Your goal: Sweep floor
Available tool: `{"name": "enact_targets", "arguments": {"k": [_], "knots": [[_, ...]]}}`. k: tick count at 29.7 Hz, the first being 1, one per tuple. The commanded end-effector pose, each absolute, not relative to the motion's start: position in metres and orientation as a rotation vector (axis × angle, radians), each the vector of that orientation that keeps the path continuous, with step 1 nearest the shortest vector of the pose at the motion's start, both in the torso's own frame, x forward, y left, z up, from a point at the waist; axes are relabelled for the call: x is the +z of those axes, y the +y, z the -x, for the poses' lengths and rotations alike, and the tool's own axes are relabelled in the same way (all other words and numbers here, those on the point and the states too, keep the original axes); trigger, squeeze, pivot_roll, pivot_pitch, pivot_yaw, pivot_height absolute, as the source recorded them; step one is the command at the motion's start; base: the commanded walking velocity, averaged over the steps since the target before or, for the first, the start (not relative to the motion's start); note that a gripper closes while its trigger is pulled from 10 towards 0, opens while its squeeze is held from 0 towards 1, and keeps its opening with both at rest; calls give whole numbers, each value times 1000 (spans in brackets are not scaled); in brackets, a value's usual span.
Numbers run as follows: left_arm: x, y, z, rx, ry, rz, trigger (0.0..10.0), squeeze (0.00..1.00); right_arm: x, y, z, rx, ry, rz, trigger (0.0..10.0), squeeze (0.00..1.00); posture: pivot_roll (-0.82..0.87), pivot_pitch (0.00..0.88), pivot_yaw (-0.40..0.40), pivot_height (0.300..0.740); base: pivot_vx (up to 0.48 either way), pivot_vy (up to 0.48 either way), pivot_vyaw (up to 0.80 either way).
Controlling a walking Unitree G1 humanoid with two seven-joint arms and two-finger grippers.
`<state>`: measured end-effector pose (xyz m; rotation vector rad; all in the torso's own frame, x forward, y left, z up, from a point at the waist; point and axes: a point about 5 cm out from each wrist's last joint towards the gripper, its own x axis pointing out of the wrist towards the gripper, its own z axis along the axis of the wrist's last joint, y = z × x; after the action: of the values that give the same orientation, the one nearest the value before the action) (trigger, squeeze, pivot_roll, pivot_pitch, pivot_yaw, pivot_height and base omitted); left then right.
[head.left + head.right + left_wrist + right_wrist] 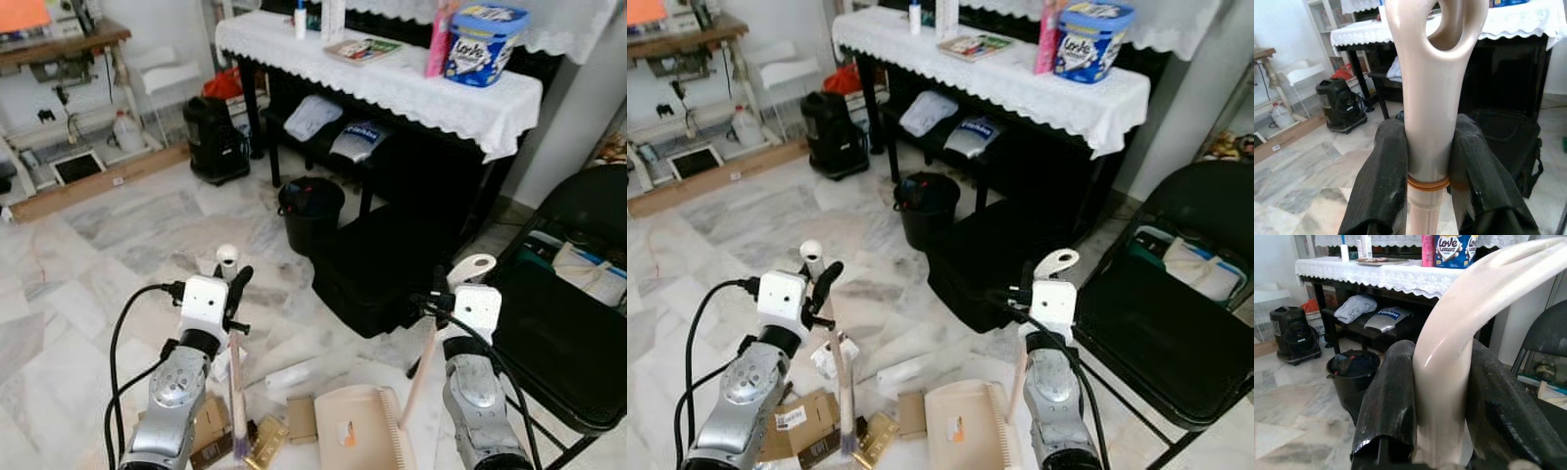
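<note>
Left hand is clamped on the slim beige broom handle, right hand clamped on the cream long-handled dustpan, which sits on the marble floor at six o'clock. Little swept, I'd judge: brown cardboard scraps and white wrappers lie loose at seven o'clock, just beside the pan, all left to gather

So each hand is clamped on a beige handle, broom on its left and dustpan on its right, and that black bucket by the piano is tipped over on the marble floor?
Not tipped over: the left eye view shows the black bucket standing upright on the marble floor. The rest holds: the left hand grips the beige broom handle, the right hand the beige dustpan handle.
</note>
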<state>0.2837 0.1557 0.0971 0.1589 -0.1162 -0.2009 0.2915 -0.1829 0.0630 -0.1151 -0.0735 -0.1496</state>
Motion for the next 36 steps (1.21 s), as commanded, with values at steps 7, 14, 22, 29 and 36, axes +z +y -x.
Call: {"name": "enact_targets", "arguments": {"k": [7,14,22,29,36], "knots": [[103,160,-285,-229,-115,-108,10000,0,67,-185,-295,-164,-101,165,10000,0,75,0,42,740,0,0,0],[105,169,-287,-197,-95,4,10000,0,51,-193,-288,-225,-32,196,10000,0,88,0,52,740,0,0,0],[107,170,-288,-219,-92,-16,10000,0,46,-191,-287,-250,-20,213,10000,0,89,0,73,740,0,0,0],[109,167,-291,-214,-98,-26,10000,0,42,-188,-287,-236,-4,212,10000,0,84,0,79,740,0,0,0],[116,169,-294,-170,-146,-59,10000,0,50,-187,-293,-230,-46,196,10000,0,79,0,78,740,0,0,0]]}}
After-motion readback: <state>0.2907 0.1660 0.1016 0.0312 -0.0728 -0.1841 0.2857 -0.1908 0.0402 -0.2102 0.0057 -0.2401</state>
